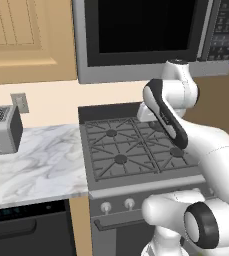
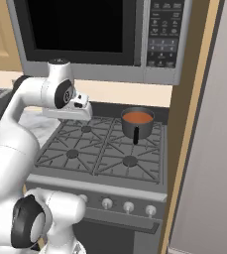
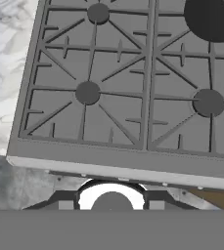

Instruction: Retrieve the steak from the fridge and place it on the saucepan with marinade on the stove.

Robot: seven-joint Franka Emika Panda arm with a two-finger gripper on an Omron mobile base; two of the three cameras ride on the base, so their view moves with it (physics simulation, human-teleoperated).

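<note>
Saucepan: small dark grey metal saucepan (image 2: 137,123) with short black handle and orange-red liquid; sits on the back right burner of the grey gas stove (image 2: 105,149) with black cast grates; its dark rim shows at the top right corner of the hand view
Hand: white hand (image 2: 80,106) above the stove's front left edge, apart from the saucepan; whether its jaws are open or closed I cannot tell
Countertop: marble-patterned countertop (image 1: 36,160) left of the stove; silver toaster (image 1: 1,130) on it
Above: grey microwave (image 2: 100,34) over the stove
</note>
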